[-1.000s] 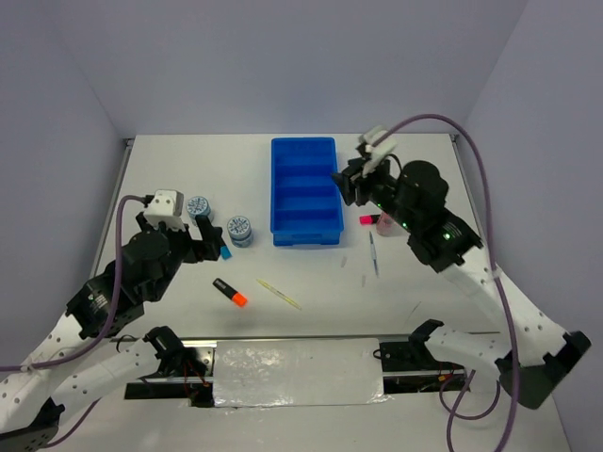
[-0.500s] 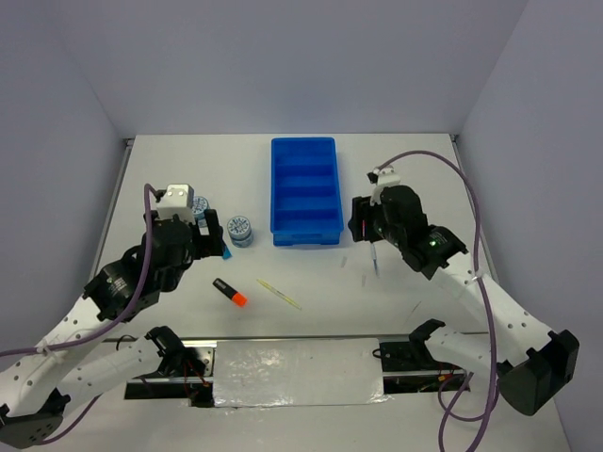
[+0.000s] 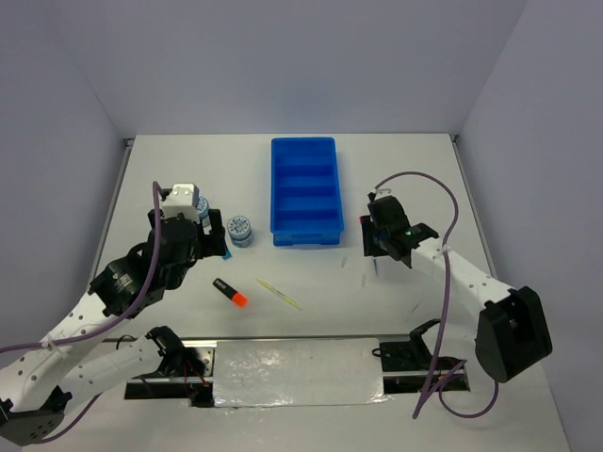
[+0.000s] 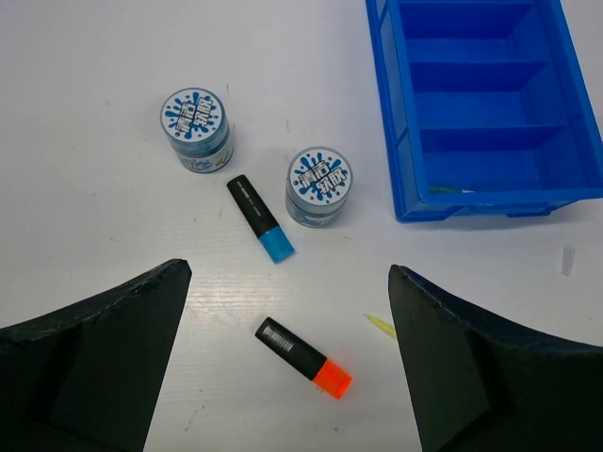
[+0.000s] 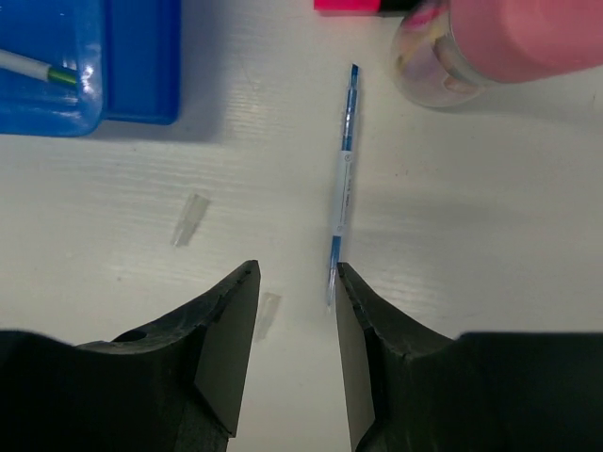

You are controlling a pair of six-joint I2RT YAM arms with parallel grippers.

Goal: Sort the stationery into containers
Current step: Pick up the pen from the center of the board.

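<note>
Top external view: white tabletop (image 3: 415, 179), pale lilac walls (image 3: 283, 66), blue four-compartment tray (image 3: 305, 191) at centre rear. Left gripper (image 4: 287, 273) wide apart over tubs (image 4: 318, 185) and markers (image 4: 261, 218) left of the tray. Right gripper (image 5: 297, 273), narrowly apart, straddles the end of a blue pen (image 5: 344, 179) right of it.

The right hand (image 5: 294, 282) stands parted over the table (image 5: 490, 235), with the near end of a thin blue pen (image 5: 343, 179) between its fingers. A pink cylinder (image 5: 513, 38) and a blue tray (image 5: 141, 66) lie beyond.

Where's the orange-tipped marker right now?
In the top view the orange-tipped marker lies left of centre, just left of a thin pale stick.
</note>
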